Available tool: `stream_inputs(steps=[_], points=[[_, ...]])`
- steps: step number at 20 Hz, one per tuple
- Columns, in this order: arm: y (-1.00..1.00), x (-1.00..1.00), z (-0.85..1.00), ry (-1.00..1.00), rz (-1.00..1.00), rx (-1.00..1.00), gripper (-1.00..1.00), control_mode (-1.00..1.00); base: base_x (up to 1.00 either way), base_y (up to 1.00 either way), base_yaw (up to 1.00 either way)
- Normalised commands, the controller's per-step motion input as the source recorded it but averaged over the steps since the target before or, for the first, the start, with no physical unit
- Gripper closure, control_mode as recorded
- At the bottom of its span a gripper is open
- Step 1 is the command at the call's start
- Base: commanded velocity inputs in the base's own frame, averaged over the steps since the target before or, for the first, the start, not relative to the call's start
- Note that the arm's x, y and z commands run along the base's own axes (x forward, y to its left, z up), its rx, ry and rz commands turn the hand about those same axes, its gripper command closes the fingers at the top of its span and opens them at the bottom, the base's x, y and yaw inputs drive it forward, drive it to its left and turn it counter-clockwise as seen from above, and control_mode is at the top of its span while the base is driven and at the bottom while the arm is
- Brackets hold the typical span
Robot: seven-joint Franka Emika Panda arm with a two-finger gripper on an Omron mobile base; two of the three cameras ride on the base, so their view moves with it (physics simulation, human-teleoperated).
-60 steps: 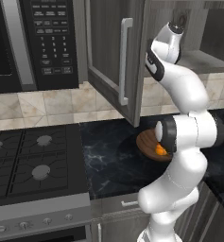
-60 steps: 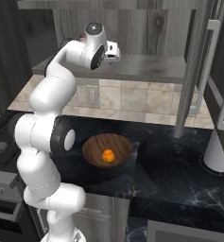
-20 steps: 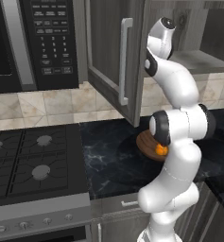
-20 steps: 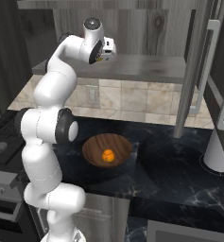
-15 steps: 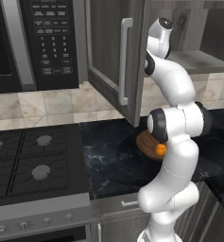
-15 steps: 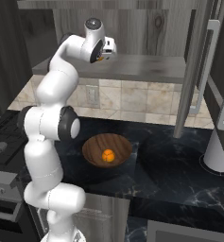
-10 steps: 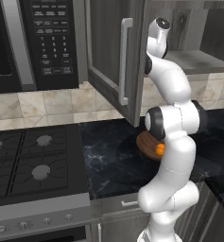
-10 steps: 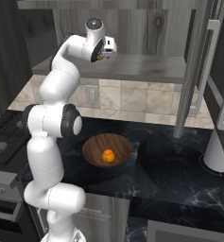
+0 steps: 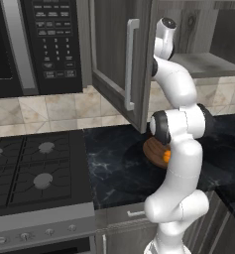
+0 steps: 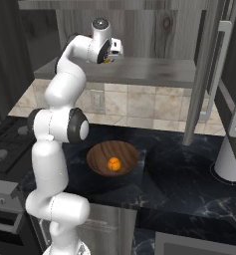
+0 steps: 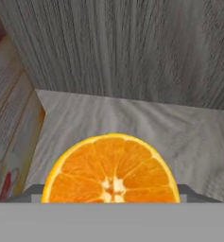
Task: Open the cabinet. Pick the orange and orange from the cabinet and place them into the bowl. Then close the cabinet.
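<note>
Close before the hand camera: cut face of an orange (image 11: 111,170) filling the lower middle, resting on the grey cabinet shelf (image 11: 132,118), back wall just behind. Gripper (image 10: 109,56) up near the shelf's middle, orange glimpsed at its tips; jaw width and any grip impossible to tell. Down on the dark counter (image 10: 184,184): bowl (image 10: 112,157) with another orange (image 10: 113,163) inside. Farther up, cabinet (image 9: 120,54) doors swung open, microwave (image 9: 34,44) at left.
</note>
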Motion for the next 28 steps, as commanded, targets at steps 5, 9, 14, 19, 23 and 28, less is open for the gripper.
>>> stream_inputs(steps=[5,9,14,19,23,28], points=[[0.00,0.00,0.00,0.00,0.00,0.00,1.00,-1.00,0.00,0.00,0.00],[0.00,0.00,0.00,0.00,0.00,0.00,1.00,-1.00,0.00,0.00,0.00],[0.00,-0.04,0.02,0.00,0.00,0.00,1.00,-1.00,0.00,0.00,0.00],[0.00,-0.35,0.10,-0.02,0.00,0.00,1.00,-1.00,0.00,0.00,0.00],[0.00,-0.64,0.25,-0.04,0.00,0.00,1.00,-1.00,0.00,0.00,0.00],[0.00,-0.93,0.19,-0.09,0.00,0.00,1.00,-1.00,0.00,0.00,0.00]])
